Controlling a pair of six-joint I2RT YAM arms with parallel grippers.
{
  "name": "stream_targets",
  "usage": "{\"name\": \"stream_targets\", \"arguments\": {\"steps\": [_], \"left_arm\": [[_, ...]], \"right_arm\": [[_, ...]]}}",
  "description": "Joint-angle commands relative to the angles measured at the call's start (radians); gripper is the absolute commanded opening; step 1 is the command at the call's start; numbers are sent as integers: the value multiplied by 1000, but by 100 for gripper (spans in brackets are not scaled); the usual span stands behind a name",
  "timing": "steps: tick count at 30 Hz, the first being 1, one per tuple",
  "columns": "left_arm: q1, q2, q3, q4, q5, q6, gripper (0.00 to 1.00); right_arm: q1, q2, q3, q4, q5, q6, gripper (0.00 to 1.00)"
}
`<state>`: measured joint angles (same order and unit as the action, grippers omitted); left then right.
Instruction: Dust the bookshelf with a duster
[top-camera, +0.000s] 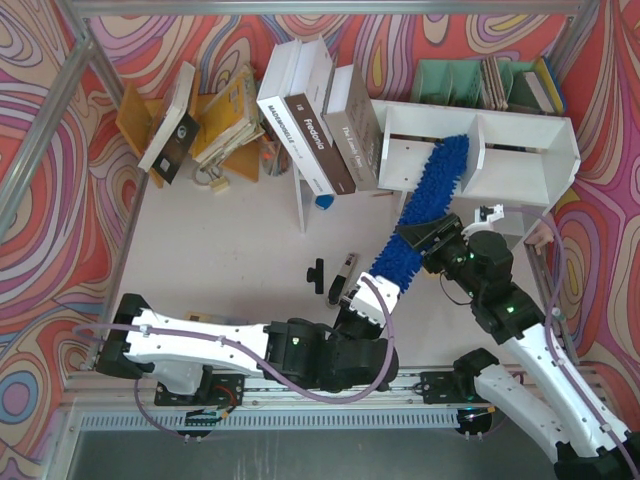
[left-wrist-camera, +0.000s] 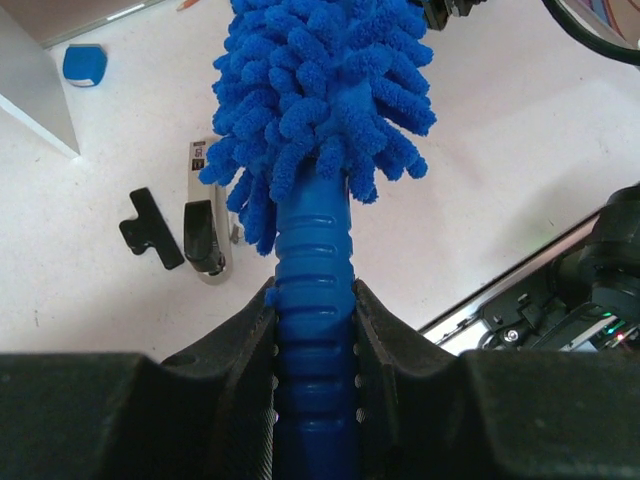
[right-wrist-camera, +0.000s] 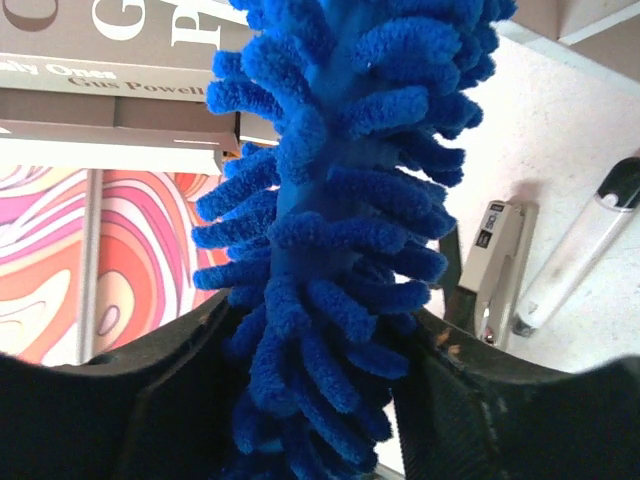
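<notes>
The white bookshelf stands at the back right. The long blue fluffy duster slants up from my left gripper, and its tip lies inside the shelf's left cubby. My left gripper is shut on the duster's ribbed blue handle, with a finger pressed against each side of it. My right gripper is around the fluffy middle of the duster. Both of its fingers press into the chenille strands.
A silver stapler and a black tool lie on the table left of the duster. Large books lean against a thin white board. A green rack of books stands behind the shelf. A small blue object lies by the board.
</notes>
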<state>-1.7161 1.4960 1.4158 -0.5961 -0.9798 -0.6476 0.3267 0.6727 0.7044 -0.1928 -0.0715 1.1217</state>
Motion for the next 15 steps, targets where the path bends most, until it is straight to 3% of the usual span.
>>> {"name": "stream_targets", "arguments": {"steps": [1,8,15], "left_arm": [[25,-33,-24,19,94,-6,17],[82,-52,-47,29,175,-35,30],[111,-58,-52,42,238,-27,39]], "right_arm": [[-4,-7,-8,62,-11,34,48],[-3,-18,-21,89,-23,51,37],[-3,-15,-27,111,-38,67,33]]}}
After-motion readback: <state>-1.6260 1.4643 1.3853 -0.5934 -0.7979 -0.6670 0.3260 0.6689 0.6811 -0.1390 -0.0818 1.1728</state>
